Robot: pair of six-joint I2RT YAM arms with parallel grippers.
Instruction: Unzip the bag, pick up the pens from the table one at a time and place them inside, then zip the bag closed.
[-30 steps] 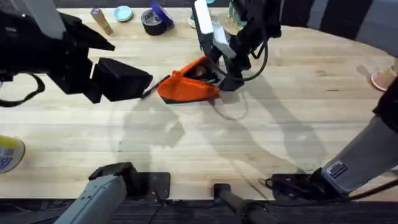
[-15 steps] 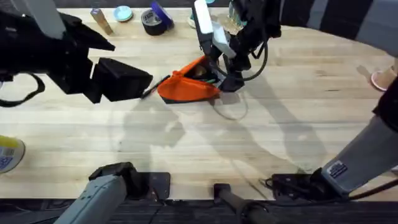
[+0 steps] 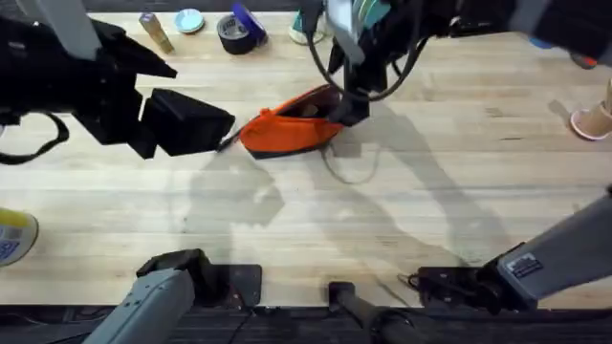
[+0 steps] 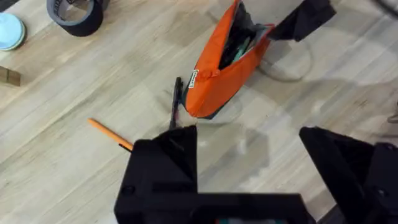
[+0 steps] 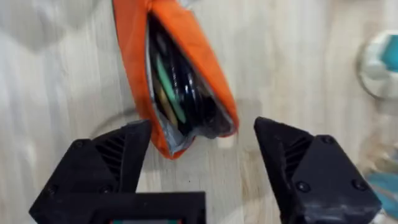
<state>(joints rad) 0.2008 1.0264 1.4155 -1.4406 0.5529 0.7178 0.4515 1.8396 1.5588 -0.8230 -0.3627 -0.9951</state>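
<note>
**Orange pencil pouch lying unzipped, two pens not yet loaded.**

The pouch (image 3: 290,132) lies on its side on the wooden table (image 3: 287,220), mouth gaping toward the right gripper (image 5: 202,163), whose fingers stand wide apart and empty just off the open end, probably so the opening stays clear. Pens already show inside. An orange pen (image 4: 111,134) and a dark pen (image 4: 176,102) lie beside the closed end, where the left gripper (image 4: 249,171), also spread wide and empty, hovers, seemingly positioned to collect them.

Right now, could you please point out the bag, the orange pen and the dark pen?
bag (image 4: 217,78): left wrist view, orange side panel.
orange pen (image 4: 109,134): left wrist view, mid-barrel.
dark pen (image 4: 176,102): left wrist view, mid-barrel.
</note>
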